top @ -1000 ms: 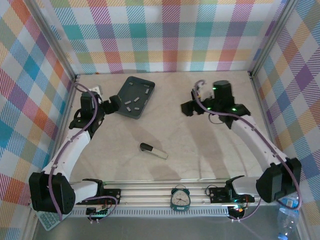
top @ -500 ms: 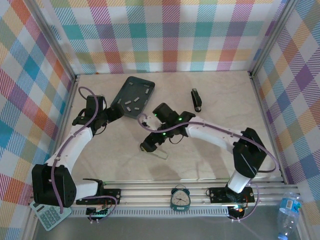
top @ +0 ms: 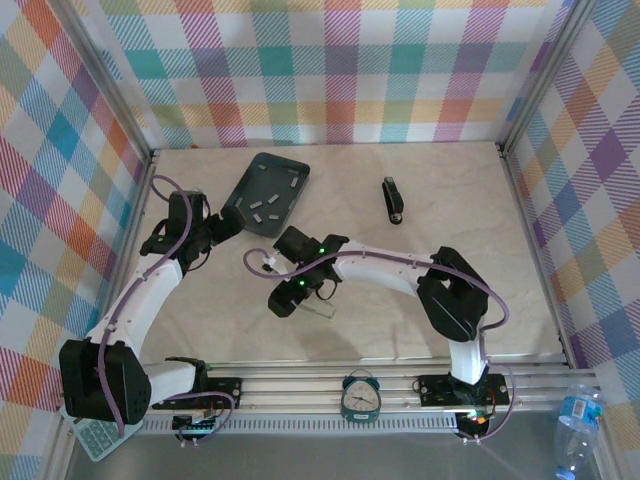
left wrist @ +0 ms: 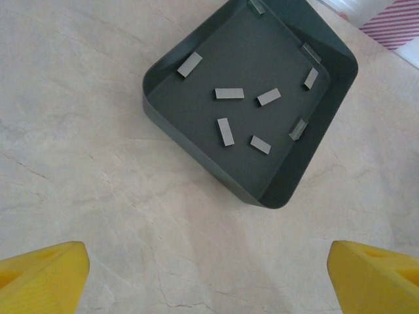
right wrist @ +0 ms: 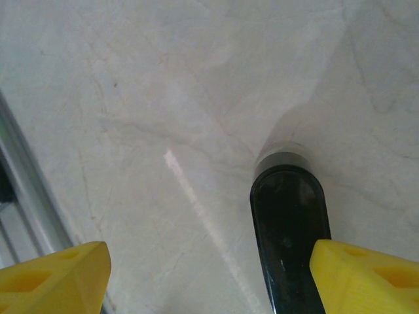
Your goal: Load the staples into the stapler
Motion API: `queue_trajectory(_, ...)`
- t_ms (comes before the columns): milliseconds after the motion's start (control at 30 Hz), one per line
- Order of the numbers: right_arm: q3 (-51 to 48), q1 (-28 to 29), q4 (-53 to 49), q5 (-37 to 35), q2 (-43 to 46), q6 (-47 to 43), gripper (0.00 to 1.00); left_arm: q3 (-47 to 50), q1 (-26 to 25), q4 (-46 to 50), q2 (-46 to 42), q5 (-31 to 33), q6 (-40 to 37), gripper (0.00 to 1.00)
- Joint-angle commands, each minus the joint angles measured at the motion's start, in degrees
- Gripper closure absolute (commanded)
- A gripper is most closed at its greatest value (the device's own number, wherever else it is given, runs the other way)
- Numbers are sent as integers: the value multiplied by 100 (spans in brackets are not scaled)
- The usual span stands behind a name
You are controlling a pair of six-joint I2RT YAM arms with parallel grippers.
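Left wrist: staples [left wrist: 229, 93] in tray [left wrist: 268, 55], ahead of spread left tool [left wrist: 209, 278].

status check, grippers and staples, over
Left gripper open, short of the tray. Right gripper open over the stapler, no grip. Staples loose in tray. Second stapler lies well aside.

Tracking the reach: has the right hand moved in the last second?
Yes. The right hand swung left and nearer: it was far back, right of the clock; now it is left of it, at the near stapler.
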State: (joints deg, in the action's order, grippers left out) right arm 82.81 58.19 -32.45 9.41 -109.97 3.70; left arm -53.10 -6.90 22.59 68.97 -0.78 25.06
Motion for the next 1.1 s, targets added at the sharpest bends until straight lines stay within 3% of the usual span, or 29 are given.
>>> queue_trajectory(0, 207, -8, -157, -412, -253, 144, 20, -83, -40, 120, 17, 45, -19, 6)
queue_trajectory(167, 360, -6, -259, -502, -317, 165, 20, 10, -39, 1, 81, -3, 38, 6)
queue_trajectory(333, 769, 0, -589, -492, -51, 52, 12, -45, -40, 43, 205, 45, 69, 6)
queue_trajectory(600, 1216, -11, -1093, -773, -79, 149, 11, -125, 1, 128, 492, -97, 298, 7)
queue_trajectory(1067, 2219, -25, -1646, -1200, -1227, 445, 23, -452, 177, 232, 977, -536, 251, 8)
